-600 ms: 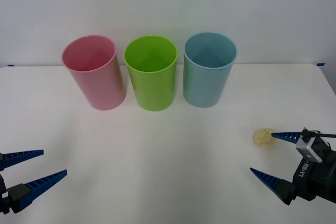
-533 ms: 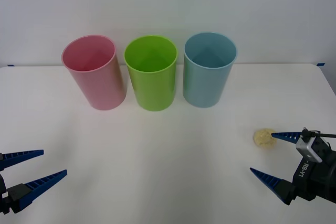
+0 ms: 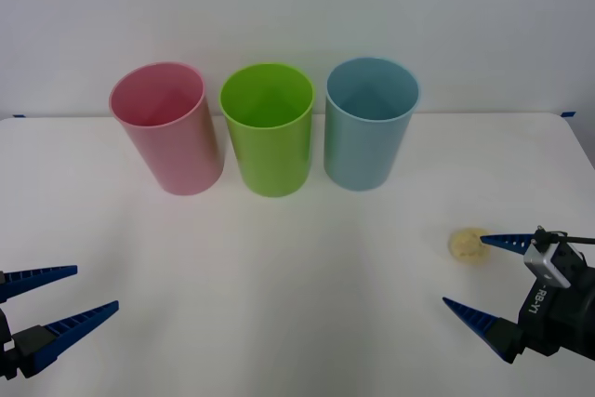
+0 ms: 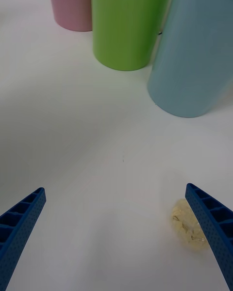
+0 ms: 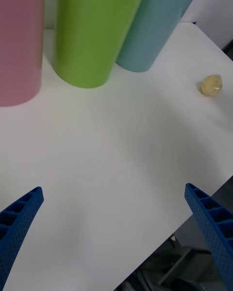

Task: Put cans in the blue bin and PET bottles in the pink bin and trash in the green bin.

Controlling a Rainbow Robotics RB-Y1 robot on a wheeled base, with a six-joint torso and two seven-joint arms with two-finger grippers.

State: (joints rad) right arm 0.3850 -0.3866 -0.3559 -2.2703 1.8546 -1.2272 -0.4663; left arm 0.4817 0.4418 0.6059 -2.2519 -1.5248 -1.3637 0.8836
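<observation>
The left hand (image 5: 114,233), fingers spread, faces three bins; the trash (image 5: 212,85) lies apart.

I'm in what looks like a lab or test room, not a home. In front of me is a plain white table (image 3: 279,267) against a bare white wall (image 3: 297,6), no decoration, no clutter. Little blue tape marks (image 3: 19,115) sit at the table's far corners. Three plain plastic cylinders stand in a tidy row near the wall: the pink bin (image 3: 167,127), the green bin (image 3: 270,129), the blue bin (image 3: 369,124). Past the table's edge, in my left wrist view, I glimpse grey frame parts (image 5: 170,266) below.
</observation>
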